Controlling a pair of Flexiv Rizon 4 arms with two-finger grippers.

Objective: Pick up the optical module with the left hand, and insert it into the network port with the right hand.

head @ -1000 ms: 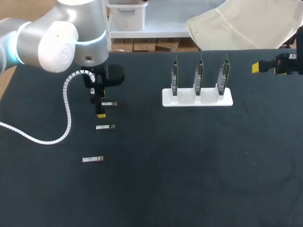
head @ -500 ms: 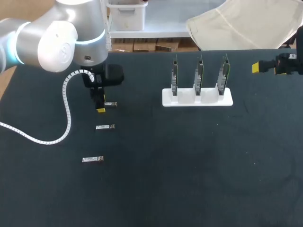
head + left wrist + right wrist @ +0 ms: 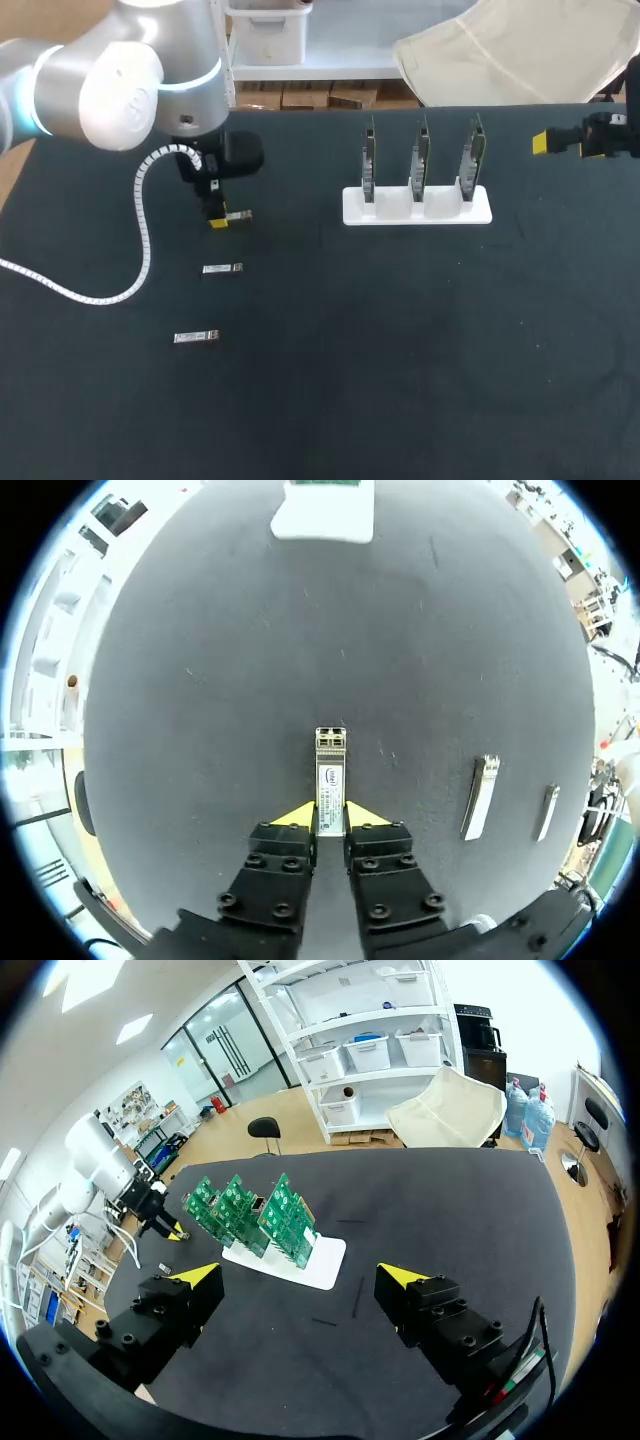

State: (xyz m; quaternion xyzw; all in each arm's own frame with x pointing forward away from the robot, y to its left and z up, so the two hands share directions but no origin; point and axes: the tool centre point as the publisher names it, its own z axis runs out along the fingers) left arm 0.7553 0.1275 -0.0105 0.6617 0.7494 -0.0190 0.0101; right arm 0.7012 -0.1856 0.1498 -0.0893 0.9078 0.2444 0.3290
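Observation:
Three small silver optical modules lie on the black table at the left. My left gripper (image 3: 217, 220) is down on the farthest one (image 3: 238, 215), and in the left wrist view both yellow-tipped fingers (image 3: 292, 816) press the sides of that module (image 3: 330, 780), which sticks out ahead of them. The other two modules (image 3: 222, 268) (image 3: 196, 337) lie nearer the front; they also show beside the gripper (image 3: 481, 796) (image 3: 546, 811). A white stand (image 3: 417, 205) holds three upright green boards with network ports (image 3: 262, 1216). My right gripper (image 3: 300, 1280) hangs open at the far right edge (image 3: 556, 141), well away from the stand.
A white ribbed cable (image 3: 140, 235) from the left arm loops over the table at the far left. The black tabletop (image 3: 400, 350) stretches bare between the modules and the stand and toward the front.
The left gripper's fingers have closed from wide open onto the farthest module. The right arm has not moved.

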